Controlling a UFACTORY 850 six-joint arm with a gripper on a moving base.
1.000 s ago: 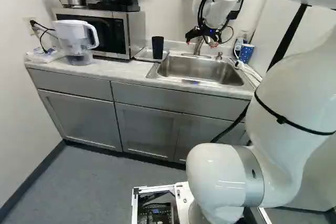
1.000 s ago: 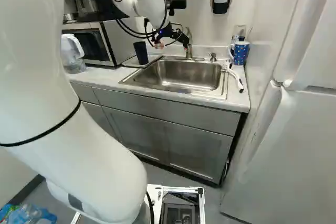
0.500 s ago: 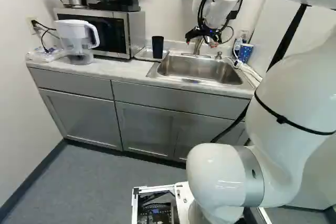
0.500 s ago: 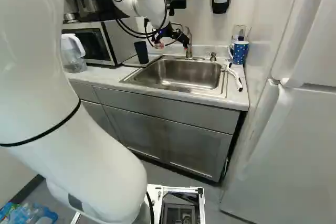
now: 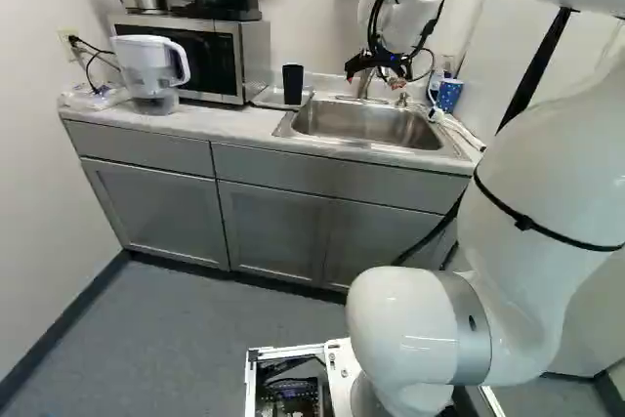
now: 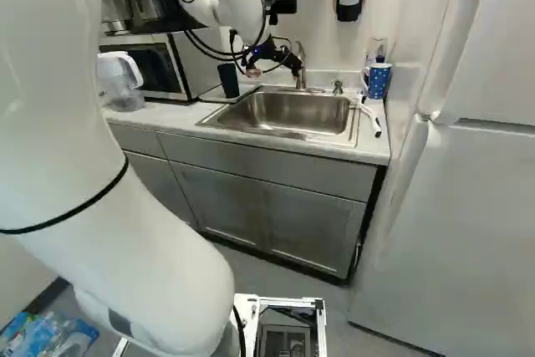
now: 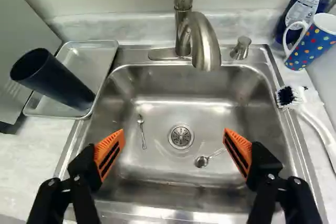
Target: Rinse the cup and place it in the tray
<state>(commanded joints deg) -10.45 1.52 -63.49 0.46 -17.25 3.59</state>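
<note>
Cup (image 7: pixel 55 81) sits in the tray (image 7: pixel 90 59), ahead of the fingers (image 5: pixel 359 64) and outside their gap; they're wide open over the sink (image 7: pixel 157 106). Cup's upright, mouth up, long axis vertical. Tray's on the worktop (image 5: pixel 220 126) between microwave (image 5: pixel 252 56) and sink. Two spoons (image 7: pixel 201 161) in the basin. Brush (image 7: pixel 317 127) and dotted mug (image 7: pixel 313 45) across the sink. Fridge (image 6: pixel 468 232) at the right of the right base view.
</note>
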